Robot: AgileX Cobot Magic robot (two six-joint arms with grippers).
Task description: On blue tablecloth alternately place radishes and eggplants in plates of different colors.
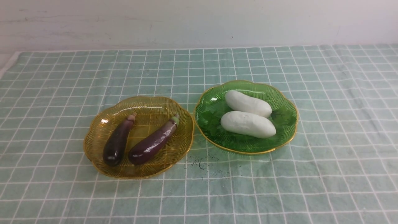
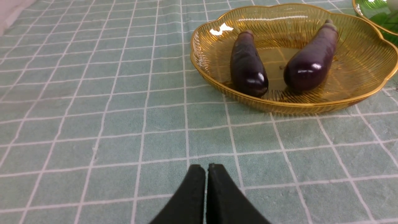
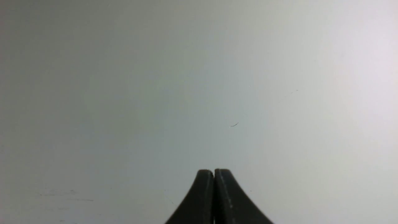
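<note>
L tool (image 2: 206, 169) shut, wrist view only, apparently

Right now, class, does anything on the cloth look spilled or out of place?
Yes: dark specks lie on the tablecloth, nearer the robot than the gap between the plates, like scattered crumbs or stains on otherwise pale cloth.

Soft light — glare on plates (image 1: 93, 130)

Left jaws (image 2: 206, 169) closed; right jaws (image 3: 214, 174) closed.
</note>
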